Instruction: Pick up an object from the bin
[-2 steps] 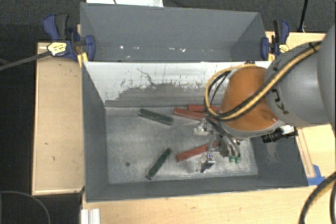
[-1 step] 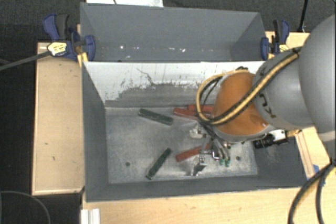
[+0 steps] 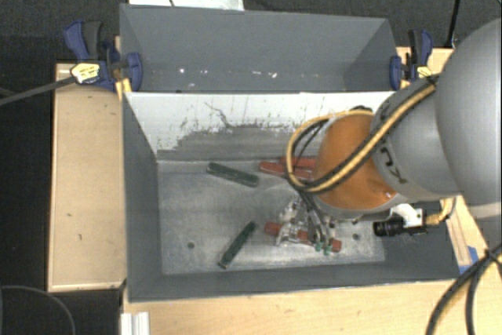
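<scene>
Hand [image 3: 307,233] position: low over the floor in the near right part of the bin [image 3: 141,192], beneath the arm's orange cover [image 3: 349,169]. Whether the hand is open or closed cannot be told. A small red piece [image 3: 274,229] lies on the floor, touching or just beside the hand's left side. A further red end shows at the hand's right, and it cannot be told whether both belong to one object. The red piece is the object nearest the hand and is judged the likeliest one to pick.

Recommended procedure:
- Centre the hand across the narrow side of the red piece before closing.
- Lift straight up so that the piece does not swivel out.
- Keep clear of the near dark green stick [image 3: 237,243], which lies slanted just left of the hand.
- Make no allowance for the far dark green stick [image 3: 233,174] or the red-brown piece [image 3: 276,166] by the far wall, as both lie well apart.

Risk: a thin, flat piece may slide on the metal floor instead of seating in the grip.
</scene>
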`<state>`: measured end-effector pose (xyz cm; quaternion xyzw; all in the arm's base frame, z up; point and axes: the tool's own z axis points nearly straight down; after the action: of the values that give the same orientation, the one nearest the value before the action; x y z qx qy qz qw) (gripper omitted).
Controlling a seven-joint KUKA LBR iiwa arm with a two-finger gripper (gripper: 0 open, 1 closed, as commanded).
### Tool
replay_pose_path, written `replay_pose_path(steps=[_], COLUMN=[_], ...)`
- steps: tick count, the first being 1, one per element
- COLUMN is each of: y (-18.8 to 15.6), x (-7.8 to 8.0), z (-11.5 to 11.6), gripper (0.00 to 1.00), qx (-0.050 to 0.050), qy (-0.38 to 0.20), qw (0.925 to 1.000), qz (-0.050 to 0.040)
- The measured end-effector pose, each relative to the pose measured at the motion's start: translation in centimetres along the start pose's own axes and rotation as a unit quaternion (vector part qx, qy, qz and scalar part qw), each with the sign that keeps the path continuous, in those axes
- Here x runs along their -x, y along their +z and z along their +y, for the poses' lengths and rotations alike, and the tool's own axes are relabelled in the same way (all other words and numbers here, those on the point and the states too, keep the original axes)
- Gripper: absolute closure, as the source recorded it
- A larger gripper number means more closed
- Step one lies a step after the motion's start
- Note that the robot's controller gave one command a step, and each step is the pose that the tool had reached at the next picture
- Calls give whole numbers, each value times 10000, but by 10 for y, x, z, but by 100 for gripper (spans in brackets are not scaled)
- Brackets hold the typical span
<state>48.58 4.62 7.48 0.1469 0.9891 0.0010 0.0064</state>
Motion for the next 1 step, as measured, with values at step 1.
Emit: replay_pose_path(steps=[1], y=[0], x=[0], z=[0], gripper=[100], qx=[0], qy=[-2], qw=[10000], qz=[0])
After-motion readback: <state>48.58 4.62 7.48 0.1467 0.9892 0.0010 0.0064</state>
